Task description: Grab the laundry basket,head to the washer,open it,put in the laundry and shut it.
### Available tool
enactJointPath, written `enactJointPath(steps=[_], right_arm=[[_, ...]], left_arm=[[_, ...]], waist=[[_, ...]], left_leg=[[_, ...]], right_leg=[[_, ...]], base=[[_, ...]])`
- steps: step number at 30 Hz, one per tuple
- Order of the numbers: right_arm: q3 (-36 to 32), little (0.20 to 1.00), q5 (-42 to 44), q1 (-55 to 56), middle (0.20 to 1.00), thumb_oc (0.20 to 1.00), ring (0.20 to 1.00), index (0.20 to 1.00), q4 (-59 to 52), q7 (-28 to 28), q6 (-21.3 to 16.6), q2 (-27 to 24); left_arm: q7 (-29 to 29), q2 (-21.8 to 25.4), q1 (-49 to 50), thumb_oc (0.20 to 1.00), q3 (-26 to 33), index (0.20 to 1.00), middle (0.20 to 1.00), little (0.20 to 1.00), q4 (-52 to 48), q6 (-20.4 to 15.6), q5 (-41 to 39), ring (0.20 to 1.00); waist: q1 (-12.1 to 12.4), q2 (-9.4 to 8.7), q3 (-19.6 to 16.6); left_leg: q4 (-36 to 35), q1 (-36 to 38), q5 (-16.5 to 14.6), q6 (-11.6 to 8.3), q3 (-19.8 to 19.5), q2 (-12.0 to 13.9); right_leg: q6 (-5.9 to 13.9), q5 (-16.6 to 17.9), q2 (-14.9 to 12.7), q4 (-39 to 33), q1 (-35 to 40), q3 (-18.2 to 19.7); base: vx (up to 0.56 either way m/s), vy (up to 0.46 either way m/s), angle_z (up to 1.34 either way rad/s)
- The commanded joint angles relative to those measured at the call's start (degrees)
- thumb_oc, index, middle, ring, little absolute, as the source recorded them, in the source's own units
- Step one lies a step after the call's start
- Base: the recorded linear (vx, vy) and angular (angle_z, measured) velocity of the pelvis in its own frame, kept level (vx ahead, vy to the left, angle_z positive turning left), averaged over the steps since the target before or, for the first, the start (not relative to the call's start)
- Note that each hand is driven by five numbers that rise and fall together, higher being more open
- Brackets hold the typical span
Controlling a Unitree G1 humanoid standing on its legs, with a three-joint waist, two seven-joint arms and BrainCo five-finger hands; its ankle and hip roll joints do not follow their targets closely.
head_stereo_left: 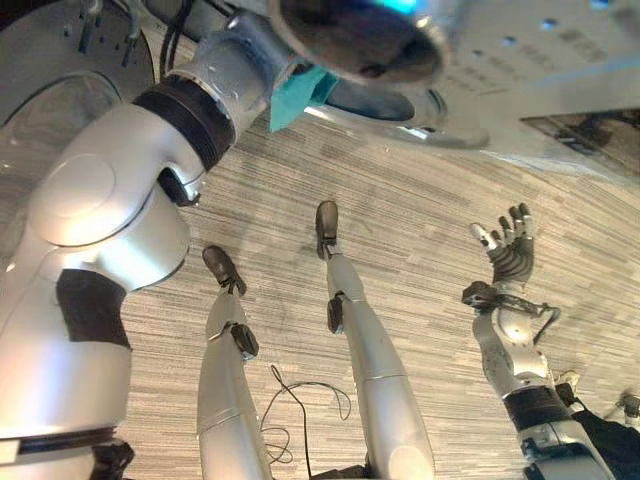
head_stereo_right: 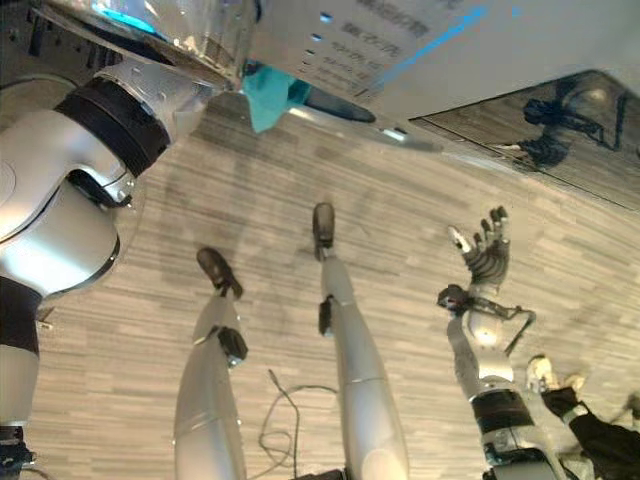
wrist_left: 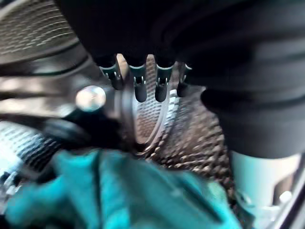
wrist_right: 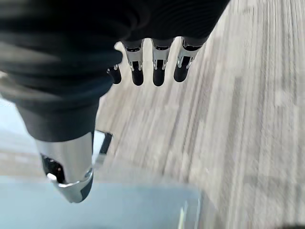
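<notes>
The right hand (head_stereo_left: pixel 512 250) hangs free over the striped wood-look floor (head_stereo_left: pixel 420 230), fingers spread and relaxed, holding nothing. Further on, the left arm reaches up into the washer's round opening (head_stereo_left: pixel 380 100). Its wrist view shows the left hand (wrist_left: pixel 143 81) inside the perforated steel drum (wrist_left: pixel 152 119), fingertips straight and apart, touching nothing. The teal laundry (wrist_left: pixel 119 195) lies just beside that hand in the drum (one corner of the cloth hangs out over the door rim, seen from the head camera). The washer's grey front panel (head_stereo_right: pixel 420 50) is beyond.
</notes>
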Motion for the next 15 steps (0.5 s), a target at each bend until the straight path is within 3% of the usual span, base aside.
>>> enactJointPath(steps=[1, 5, 6, 7, 9, 12, 15], right_arm=[[-0.1, 1.0, -0.7, 4.0, 1.0, 1.0, 1.0, 1.0, 0.0, 1.9, -2.8, -1.1], [0.5, 1.0, -1.5, 4.3, 1.0, 1.0, 1.0, 1.0, 0.1, 2.3, -2.7, -1.4], [0.3, 1.0, -1.8, 4.1, 1.0, 1.0, 1.0, 1.0, 0.3, 1.8, -2.3, -0.9], [0.2, 1.0, -1.8, 4.3, 1.0, 1.0, 1.0, 1.0, 0.2, 1.8, -2.3, -1.1], [-1.6, 1.0, -2.8, 5.1, 1.0, 1.0, 1.0, 1.0, 0.9, 0.4, 0.4, -0.1], [-1.3, 1.0, -2.2, 5.2, 1.0, 1.0, 1.0, 1.0, 2.0, 0.6, 1.2, 0.9], [-0.6, 1.0, -2.3, 5.2, 1.0, 1.0, 1.0, 1.0, 2.2, 0.7, 0.8, 1.1]], left_arm=[[0.3, -6.1, -1.0, 1.0, 5.7, 1.0, 1.0, 1.0, 5.2, 2.5, 3.6, 1.0], [0.7, -7.7, 1.3, 1.0, 10.2, 1.0, 1.0, 1.0, 4.7, 3.2, 1.4, 1.0], [0.4, -9.2, 3.4, 1.0, 14.3, 1.0, 1.0, 1.0, 4.0, 3.1, -3.2, 1.0], [0.3, -9.3, 3.4, 1.0, 14.4, 1.0, 1.0, 1.0, 3.9, 3.1, -3.3, 1.0], [-0.6, -10.8, 7.0, 1.0, 22.8, 1.0, 1.0, 1.0, 2.0, 2.6, -15.3, 1.0], [3.4, -11.1, 7.7, 1.0, 27.3, 1.0, 1.0, 1.0, 3.8, 1.9, -22.4, 1.0], [7.8, -8.0, 9.4, 1.0, 29.3, 1.0, 1.0, 1.0, 4.0, 1.7, -25.2, 1.0]], waist=[[-0.3, 2.24, -3.5], [0.1, 2.2, -3.3], [0.6, 1.88, -3.1], [0.6, 2.04, -3.2], [1.2, 1.85, -3.3], [1.6, 1.94, -3.5], [2.2, 1.79, -3.2]], left_leg=[[-6.5, 0.7, 0.0, 2.55, -3.2, -2.0], [-6.6, 0.6, 0.0, 2.53, -3.3, -2.1], [-6.7, 0.4, 0.2, 2.52, -3.6, -2.2], [-6.8, 0.4, 0.2, 2.51, -3.6, -2.2], [-6.8, 0.0, 0.4, 2.64, -4.0, -2.6], [-7.1, -0.3, 0.9, 2.6, -4.3, -2.9], [-7.3, -0.6, 1.4, 2.55, -4.6, -3.0]], right_leg=[[2.41, -21.7, 3.3, 9.9, 7.6, -2.2], [2.35, -21.8, 3.2, 10.1, 7.2, -2.4], [2.32, -21.8, 3.1, 10.0, 7.1, -2.5], [2.32, -21.8, 3.1, 10.0, 7.1, -2.5], [2.27, -21.8, 3.0, 10.2, 6.6, -2.9], [2.15, -21.5, 3.0, 10.2, 6.3, -3.1], [2.08, -21.1, 2.9, 10.1, 6.0, -3.3]], base=[[0.0, -0.023, -0.03], [0.0, 0.0, 0.0], [0.0, 0.0, 0.0], [-0.01, -0.039, 0.03], [-0.01, -0.035, 0.04], [-0.01, -0.01, 0.07], [-0.01, -0.001, 0.03]])
